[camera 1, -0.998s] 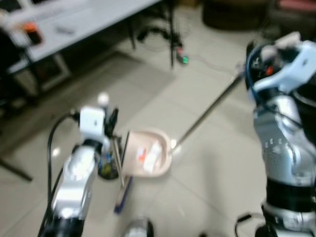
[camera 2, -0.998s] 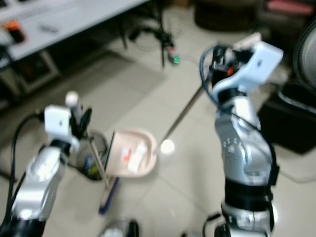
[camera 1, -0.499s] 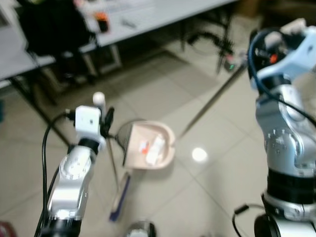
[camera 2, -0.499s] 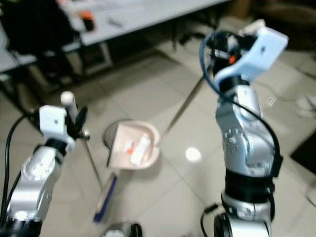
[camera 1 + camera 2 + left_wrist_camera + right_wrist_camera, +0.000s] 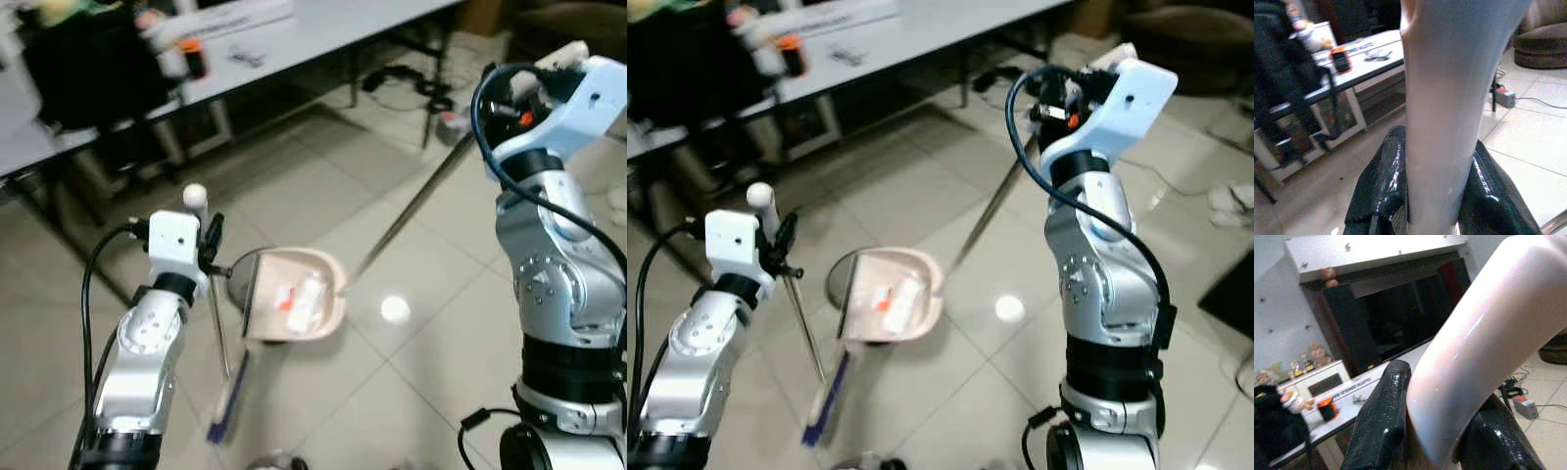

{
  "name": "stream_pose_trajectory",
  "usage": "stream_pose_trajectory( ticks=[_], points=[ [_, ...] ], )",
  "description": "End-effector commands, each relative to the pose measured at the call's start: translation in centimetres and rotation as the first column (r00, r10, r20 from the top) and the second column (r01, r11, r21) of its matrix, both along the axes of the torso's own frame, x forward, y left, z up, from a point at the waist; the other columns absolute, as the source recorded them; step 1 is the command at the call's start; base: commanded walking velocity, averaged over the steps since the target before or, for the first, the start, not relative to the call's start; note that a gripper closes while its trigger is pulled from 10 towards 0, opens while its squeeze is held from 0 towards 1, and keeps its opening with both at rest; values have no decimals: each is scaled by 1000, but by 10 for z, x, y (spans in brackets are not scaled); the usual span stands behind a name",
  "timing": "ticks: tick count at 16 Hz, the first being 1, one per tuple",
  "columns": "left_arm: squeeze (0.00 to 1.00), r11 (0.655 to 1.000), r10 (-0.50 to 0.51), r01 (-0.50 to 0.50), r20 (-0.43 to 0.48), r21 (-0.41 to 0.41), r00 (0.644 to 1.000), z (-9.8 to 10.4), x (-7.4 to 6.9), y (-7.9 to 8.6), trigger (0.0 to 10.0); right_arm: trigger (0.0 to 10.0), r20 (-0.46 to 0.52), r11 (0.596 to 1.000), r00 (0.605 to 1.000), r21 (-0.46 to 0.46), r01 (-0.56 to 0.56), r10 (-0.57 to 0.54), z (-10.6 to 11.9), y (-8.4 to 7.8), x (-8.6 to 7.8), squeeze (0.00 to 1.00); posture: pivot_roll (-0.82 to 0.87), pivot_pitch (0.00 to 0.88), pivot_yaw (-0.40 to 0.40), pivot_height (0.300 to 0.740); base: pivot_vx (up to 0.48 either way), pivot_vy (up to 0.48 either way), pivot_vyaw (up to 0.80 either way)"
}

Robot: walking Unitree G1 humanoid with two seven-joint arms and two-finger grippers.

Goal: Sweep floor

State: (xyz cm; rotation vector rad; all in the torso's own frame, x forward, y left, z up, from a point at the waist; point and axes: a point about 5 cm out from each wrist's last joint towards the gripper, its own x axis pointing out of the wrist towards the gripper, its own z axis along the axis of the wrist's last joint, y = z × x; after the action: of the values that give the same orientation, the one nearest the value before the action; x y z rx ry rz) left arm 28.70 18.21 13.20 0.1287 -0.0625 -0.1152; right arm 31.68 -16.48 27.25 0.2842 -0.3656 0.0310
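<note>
Broom (image 5: 217, 333) is being pinched upright by left gripper (image 5: 1425, 196) fingers. Dustpan (image 5: 294, 305), carrying litter, probably paper, is being steadied by right gripper (image 5: 1440, 431) fingers clamped on its long handle (image 5: 411, 211).

The scraps (image 5: 302, 294) in the dustpan (image 5: 294, 305) are too blurred to identify. The broom head (image 5: 223, 411), at seven o'clock from it, is blurred. The desk clutter (image 5: 186, 49) is indistinct.

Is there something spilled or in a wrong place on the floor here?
Nothing looks spilled. The litter lies inside the pink dustpan, which the right gripper holds by its long handle. The left gripper holds the broom. A power strip and cables lie on the floor by the table.
</note>
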Motion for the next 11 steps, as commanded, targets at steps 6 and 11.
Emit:
stream_pose_trajectory(
  ticks=[6,11],
  points=[
    [0,1000,6,-6,27,6,1000,8,-1,3,10000,10000,54,1000,998,-8,18,-18,7,-2,-1,0,-7,65,93,740,404,0,0],
    [0,1000,-5,5,25,14,1000,8,0,2,10000,10000,51,997,995,-3,82,-81,6,-10,-1,0,-7,66,102,740,403,0,525]
  ],
)
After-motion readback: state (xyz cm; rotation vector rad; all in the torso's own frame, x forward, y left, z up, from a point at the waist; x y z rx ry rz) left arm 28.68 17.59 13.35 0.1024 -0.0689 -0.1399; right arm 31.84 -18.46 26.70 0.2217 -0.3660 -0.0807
